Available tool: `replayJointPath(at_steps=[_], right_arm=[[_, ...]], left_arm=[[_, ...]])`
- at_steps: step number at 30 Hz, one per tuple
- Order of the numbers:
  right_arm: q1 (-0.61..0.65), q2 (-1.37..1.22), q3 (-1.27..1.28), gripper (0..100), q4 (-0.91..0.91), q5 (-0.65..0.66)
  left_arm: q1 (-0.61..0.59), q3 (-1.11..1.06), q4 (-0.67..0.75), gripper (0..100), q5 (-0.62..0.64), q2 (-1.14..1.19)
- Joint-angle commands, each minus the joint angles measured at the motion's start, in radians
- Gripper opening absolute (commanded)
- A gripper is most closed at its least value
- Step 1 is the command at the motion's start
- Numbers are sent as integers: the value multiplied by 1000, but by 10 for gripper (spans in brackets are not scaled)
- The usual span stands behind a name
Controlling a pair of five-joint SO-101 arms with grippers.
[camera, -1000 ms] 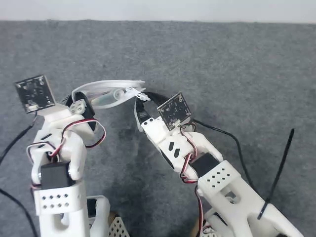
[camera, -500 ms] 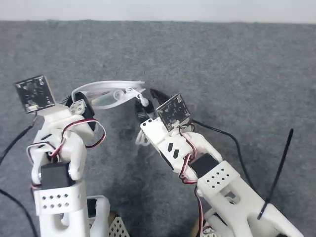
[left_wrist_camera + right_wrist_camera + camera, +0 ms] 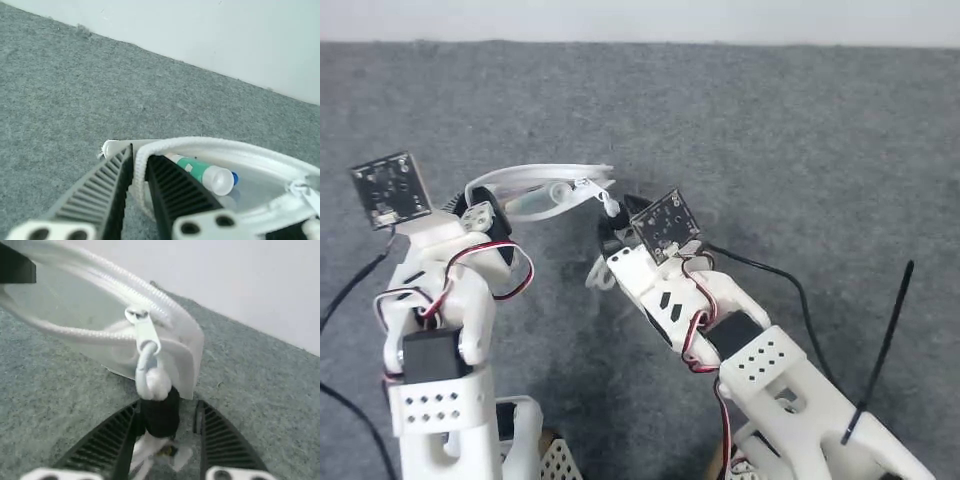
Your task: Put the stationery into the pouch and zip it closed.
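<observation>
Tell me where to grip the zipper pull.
Grip the black tab dangling by a cord from the slider, approaching from the pouch end opposite the left pincer: it hangs clear of the pouch wall, between the right pincer's open jaws.

Pinches the rim of the pouch (image 3: pixel 250 150) tight with the left claw (image 3: pixel 139 160). Holds the right claw (image 3: pixel 167 409) at the pouch's zipper end, fingers a little apart around the zipper pull (image 3: pixel 145 335). Bends both arms toward the pouch from left and right.
</observation>
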State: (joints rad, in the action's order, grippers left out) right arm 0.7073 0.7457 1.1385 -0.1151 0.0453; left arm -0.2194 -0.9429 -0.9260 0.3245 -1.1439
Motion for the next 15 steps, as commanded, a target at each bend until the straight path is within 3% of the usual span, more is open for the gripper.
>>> replayJointPath(at_steps=[1,15], right_arm=[[8,15,-41,176,-8,14],[8,15,-21,145,71,12]], left_arm=[[0,18,31,10,14,-8],[0,18,31,10,14,-8]])
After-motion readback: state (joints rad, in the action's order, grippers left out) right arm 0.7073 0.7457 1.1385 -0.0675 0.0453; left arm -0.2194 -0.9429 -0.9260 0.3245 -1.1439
